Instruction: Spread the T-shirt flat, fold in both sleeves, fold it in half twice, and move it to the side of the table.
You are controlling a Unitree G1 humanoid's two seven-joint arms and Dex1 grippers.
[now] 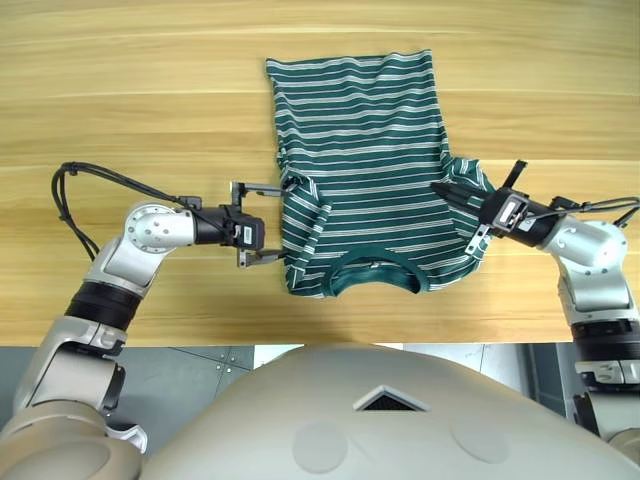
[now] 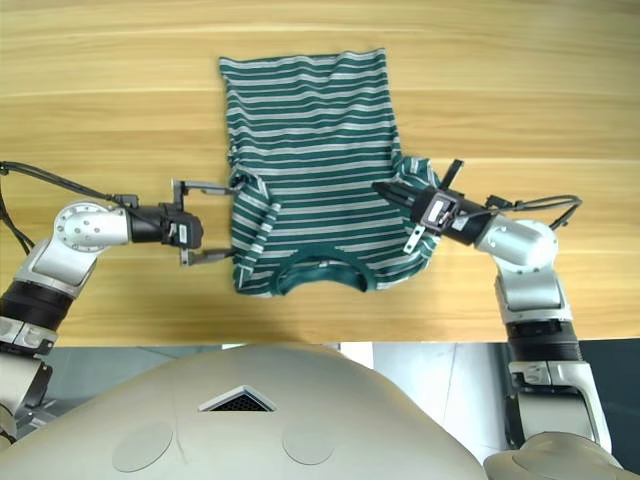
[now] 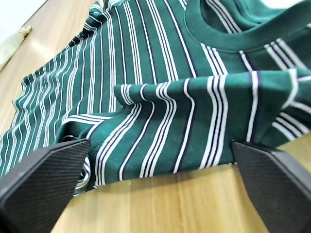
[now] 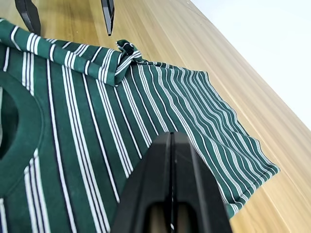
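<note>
A green T-shirt with white stripes (image 1: 365, 140) lies on the wooden table (image 1: 120, 100), collar (image 1: 378, 268) toward me and hem at the far side. Its left sleeve (image 1: 305, 215) is folded in over the body. My left gripper (image 1: 287, 222) is open at the shirt's left edge, and its fingers (image 3: 43, 174) stand at either side of the folded sleeve (image 3: 194, 121). My right gripper (image 1: 443, 188) is shut and lies over the bunched right sleeve (image 1: 468, 172). Its closed fingers (image 4: 170, 160) point across the shirt; I cannot tell whether cloth is pinched.
Bare wood stretches to the left, to the right (image 1: 570, 90) and beyond the hem. The table's front edge (image 1: 200, 343) runs just under the collar. Black cables (image 1: 100, 180) loop off my left forearm.
</note>
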